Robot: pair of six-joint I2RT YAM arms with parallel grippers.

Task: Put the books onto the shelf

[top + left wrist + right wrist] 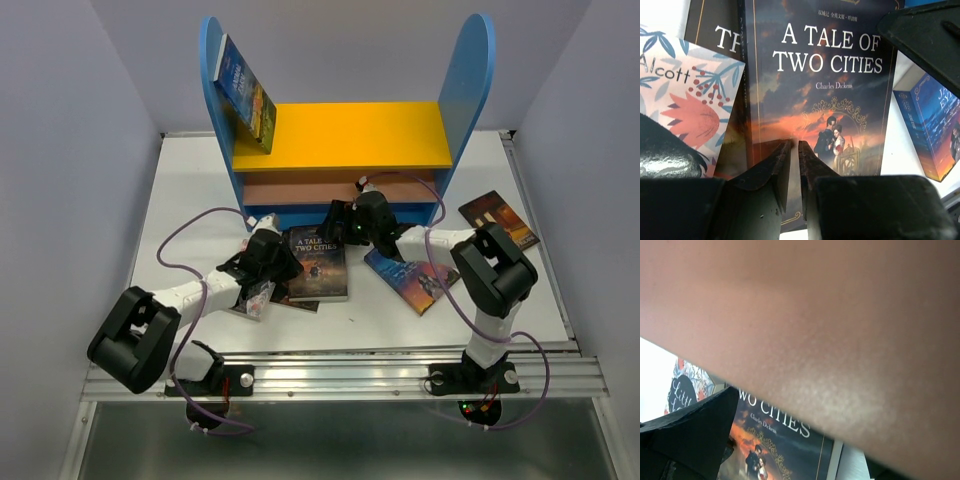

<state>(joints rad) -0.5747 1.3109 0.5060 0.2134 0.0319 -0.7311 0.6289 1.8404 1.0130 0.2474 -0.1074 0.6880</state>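
Black fingers (772, 172) of the left tool (795, 146) sit nearly pressed together at the left edge of A Tale of Two Cities (825, 90), lying flat just ahead; whether they pinch it I can't tell. They could skid off the cover or drag the floral book (685, 105) beside it. Meanwhile the right tool (343, 222), spread wide, crowds the shelf (470, 80) and might knock it.

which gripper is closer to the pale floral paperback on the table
Left. The left gripper sits beside the pale floral paperback, its tips over the left side of the dark A Tale of Two Cities paperback. The right gripper is beyond that book, by the shelf's brown lower board.
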